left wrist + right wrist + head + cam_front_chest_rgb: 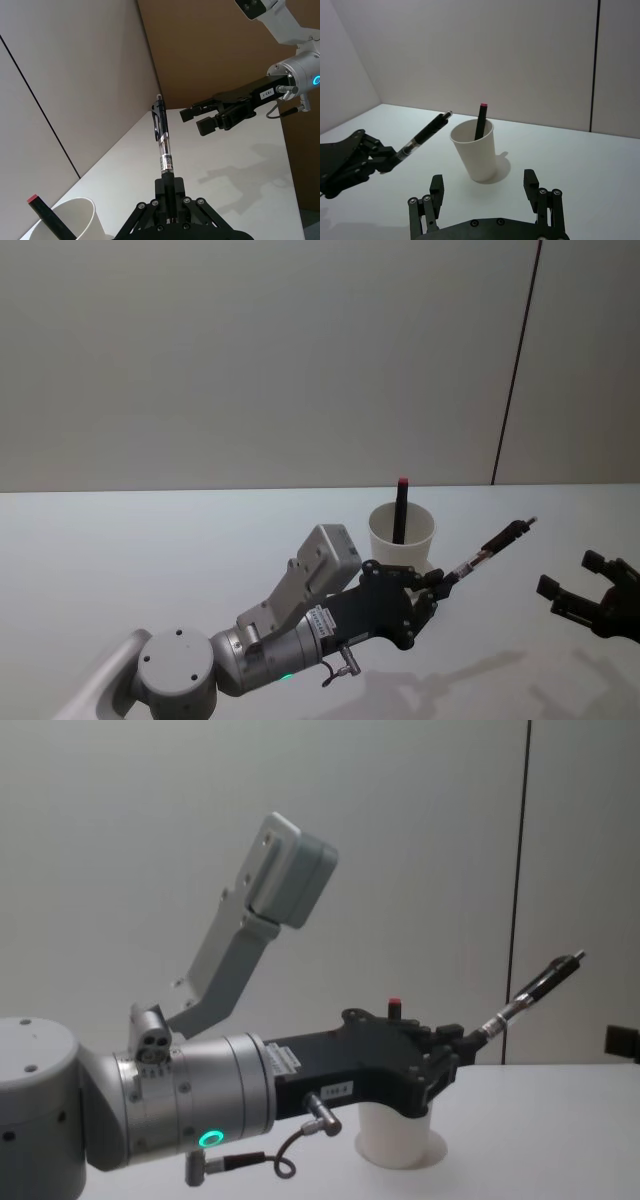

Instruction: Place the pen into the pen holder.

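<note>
From the head view, the left gripper point(440, 585) is clamped on one end of the pen point(495, 543), which slants up and away to the robot's right, off the table point(120, 560). The cup point(401, 537) stands mid-table just behind the gripper, a red-capped marker point(401, 508) already leaning inside. The right gripper point(590, 592) waits near the right edge, jaws spread and empty.

In the left wrist view, the fingers point(170, 192) pinch the pen's tip end, clip end outermost.

The right wrist view shows the pen in the air beside the cup's rim, not over it.

From the chest view, the pen points well above the cup.

The pen looks light, stiff and smooth. Held so near one end, it could pivot. The paper cup seems light enough to tip if knocked.
</note>
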